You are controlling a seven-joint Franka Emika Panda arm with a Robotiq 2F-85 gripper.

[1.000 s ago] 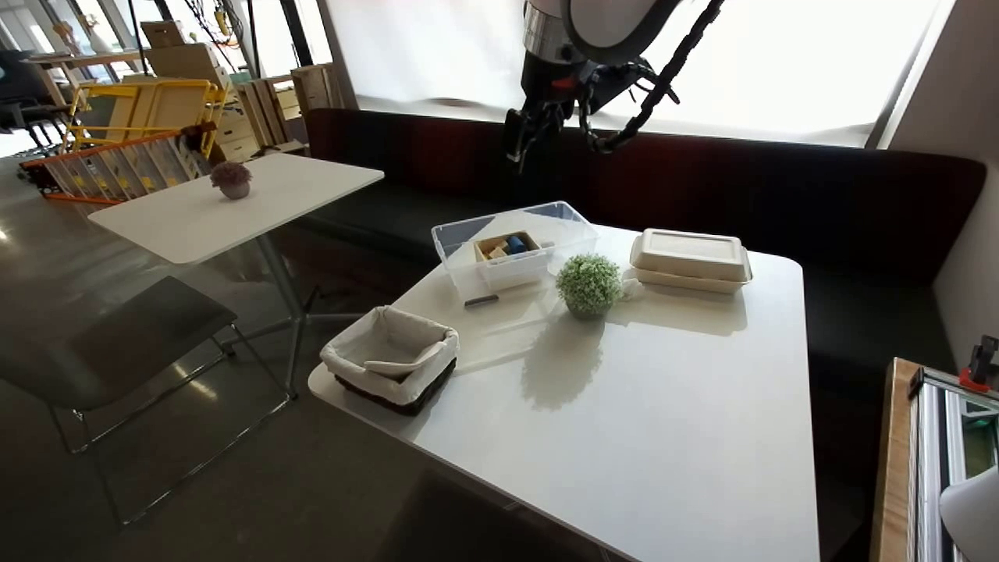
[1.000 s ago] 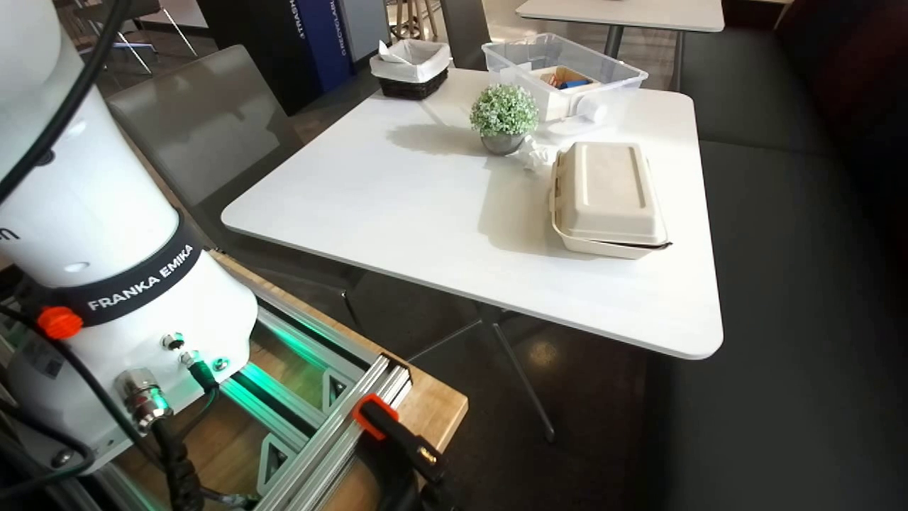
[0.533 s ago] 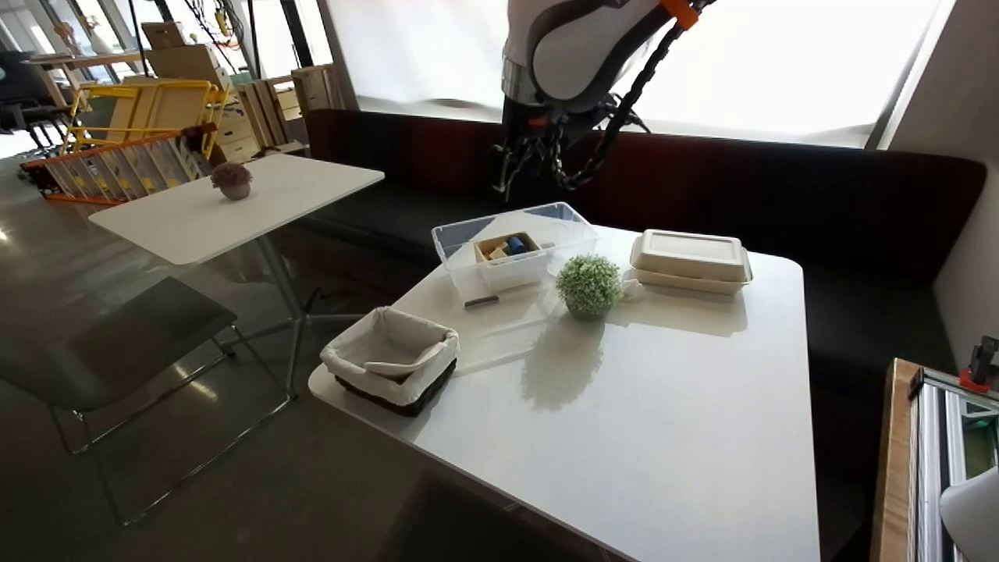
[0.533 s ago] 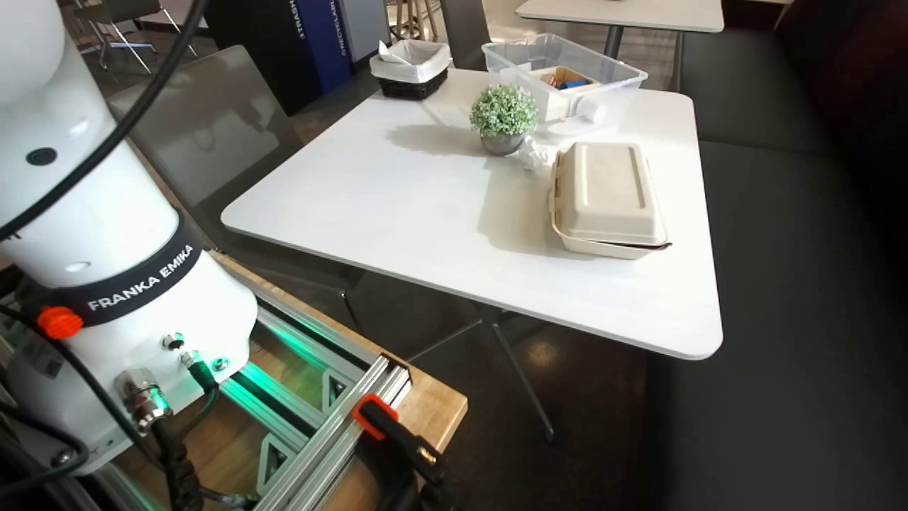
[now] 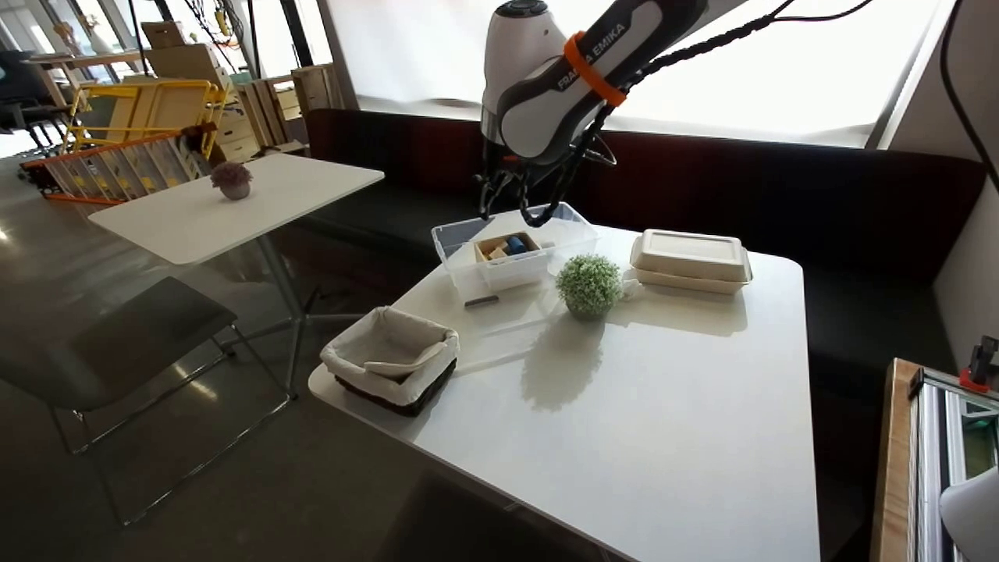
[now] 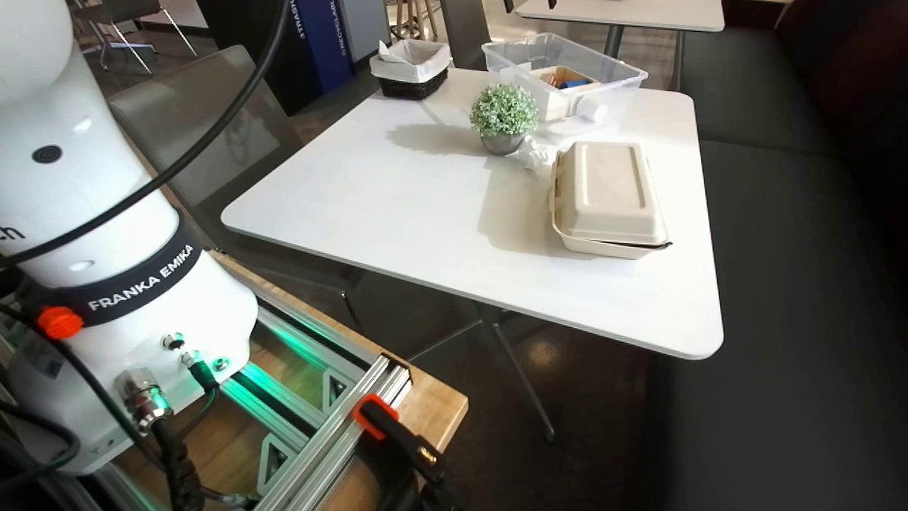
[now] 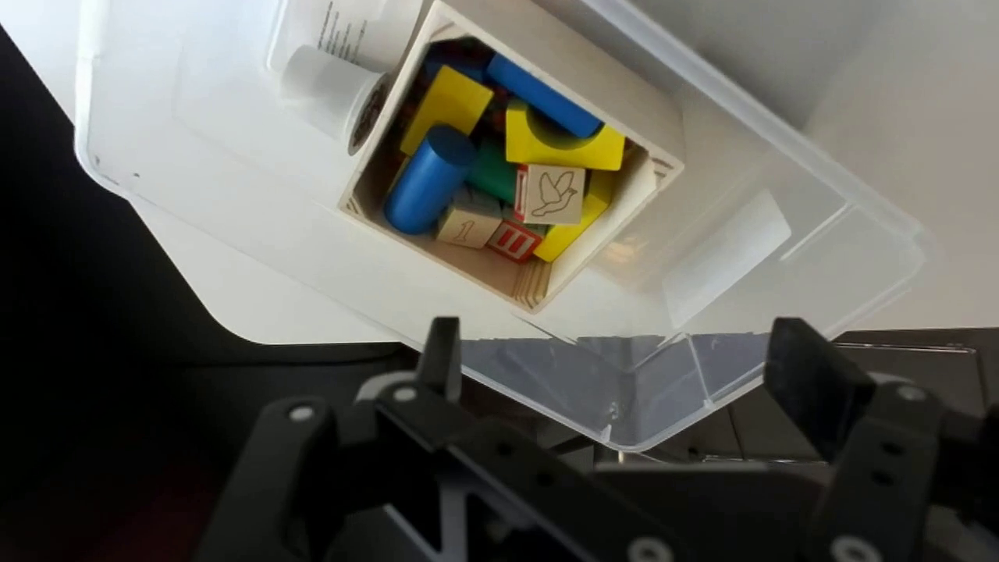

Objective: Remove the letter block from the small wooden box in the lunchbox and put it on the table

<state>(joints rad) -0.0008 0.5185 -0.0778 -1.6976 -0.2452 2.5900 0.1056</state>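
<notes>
The clear plastic tub, the lunchbox, stands on the white table [image 5: 663, 421]; it also shows in an exterior view [image 6: 616, 86] and the wrist view [image 7: 769, 109]. Inside it sits the small wooden box [image 7: 616, 82], filled with coloured blocks. In the wrist view a pale letter block with a bird and a red side [image 7: 554, 195] lies on the pile. Two more cubes, one with a 1 [image 7: 468, 226] and one with red marks [image 7: 515, 240], lie lower beside it. My gripper [image 7: 616, 337] is open and empty above the tub; it shows in both exterior views [image 5: 503, 201] [image 6: 530, 4].
A white cup [image 7: 328, 90] lies beside the wooden box in the tub. Near the tub stand a potted plant [image 5: 589, 285], a beige lidded container [image 5: 691, 260] and a dark marker [image 5: 481, 300]. A cloth-lined basket [image 5: 390, 355] stands at the table's corner.
My arm has come down and to the left in an exterior view, bringing the gripper over the tub. The fingertips have come into sight at the top of an exterior view. The objects have not moved.
</notes>
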